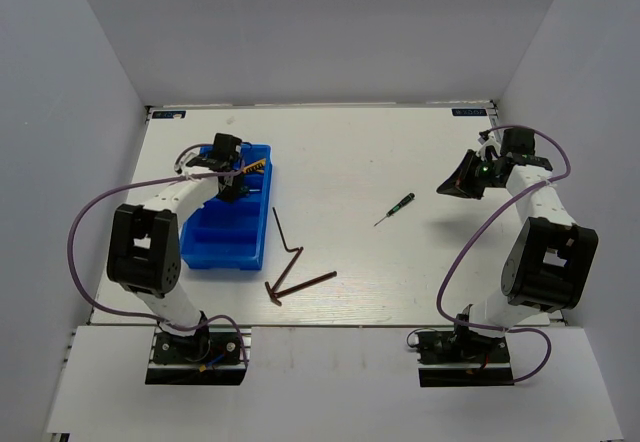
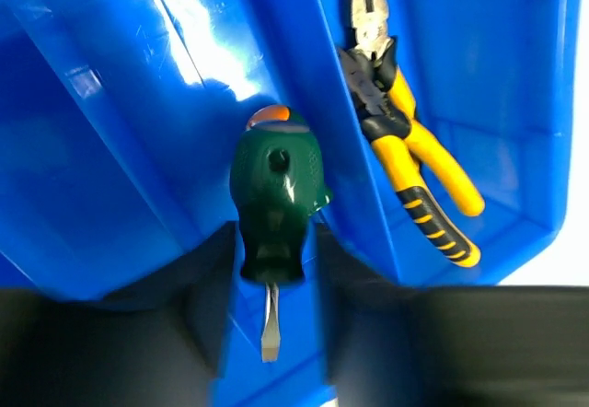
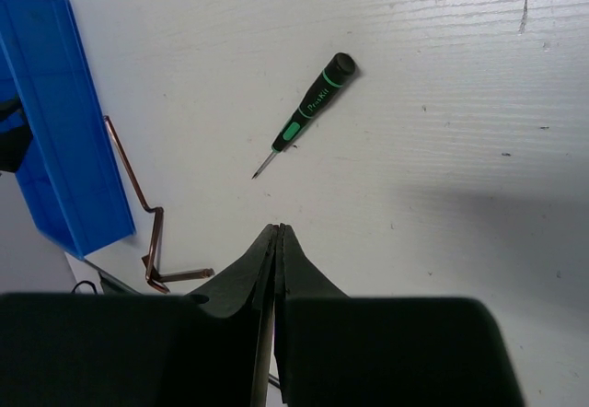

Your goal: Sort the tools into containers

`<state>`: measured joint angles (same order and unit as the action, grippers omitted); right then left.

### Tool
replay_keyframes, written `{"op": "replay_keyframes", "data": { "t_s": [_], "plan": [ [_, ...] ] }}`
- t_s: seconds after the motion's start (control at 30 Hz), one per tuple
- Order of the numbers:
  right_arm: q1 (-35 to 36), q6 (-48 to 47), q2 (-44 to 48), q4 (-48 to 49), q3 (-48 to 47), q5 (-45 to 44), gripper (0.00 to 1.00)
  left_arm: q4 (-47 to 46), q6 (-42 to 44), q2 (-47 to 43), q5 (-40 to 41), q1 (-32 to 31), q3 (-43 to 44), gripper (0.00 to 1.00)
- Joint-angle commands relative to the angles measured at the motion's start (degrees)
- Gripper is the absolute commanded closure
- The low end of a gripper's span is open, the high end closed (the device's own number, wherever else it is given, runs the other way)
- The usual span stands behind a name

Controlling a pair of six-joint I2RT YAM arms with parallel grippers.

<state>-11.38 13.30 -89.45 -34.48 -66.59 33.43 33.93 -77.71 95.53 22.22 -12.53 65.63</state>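
My left gripper (image 1: 232, 177) hangs over the blue rectangular plastic bin (image 1: 213, 254). A stubby green-handled screwdriver with an orange cap (image 2: 276, 200) sits between its dark fingers (image 2: 198, 306), blade toward the wrist. The fingers flank the handle closely, but whether they press it or have let go I cannot tell. Just past the divider on that gripper's right, yellow-and-black-handled pliers (image 2: 409, 149) lie in a long compartment, already sorted; they may be two pairs overlapping.

My right gripper (image 3: 277, 241), jaws together and empty, hovers above the white table (image 3: 460, 103). Ahead of it, well apart, lies a slim black screwdriver with green bands (image 3: 308, 114). Off to its left, between it and the bin, three dark brown L-shaped hex keys (image 3: 152, 232) lie in a loose, touching cluster.

By my reckoning the job is around halfway. The pliers are done and the stubby driver is at its compartment; the slim driver and all three keys are yet to be fetched. No other tool shows.
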Motion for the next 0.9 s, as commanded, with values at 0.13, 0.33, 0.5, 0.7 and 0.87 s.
{"op": "replay_keyframes", "data": {
  "t_s": [0.13,0.33,0.5,0.7,0.87],
  "plan": [
    [-0.8,0.1,1.3,0.6,0.4,1.8,0.91,-2.0,1.8,-3.3,-0.8,0.2,1.8,0.27],
    [-0.8,-2.3,1.3,1.0,0.6,5.6,0.73,-3.3,9.1,-8.1,-0.5,-0.6,0.5,0.28],
    [0.1,-11.9,2.7,-0.1,0.4,10.1,1.0,-13.9,34.1,-10.6,-16.1,-1.9,1.3,1.0],
    [3.4,-17.6,3.1,-0.9,-0.6,2.8,0.24,10.6,61.9,5.1,-28.7,-9.8,18.3,0.79],
    [5.3,-16.7,2.2,-0.8,-0.5,0.8,0.53,18.1,60.4,3.2,-19.1,-15.8,20.2,0.47]
  ]
}}
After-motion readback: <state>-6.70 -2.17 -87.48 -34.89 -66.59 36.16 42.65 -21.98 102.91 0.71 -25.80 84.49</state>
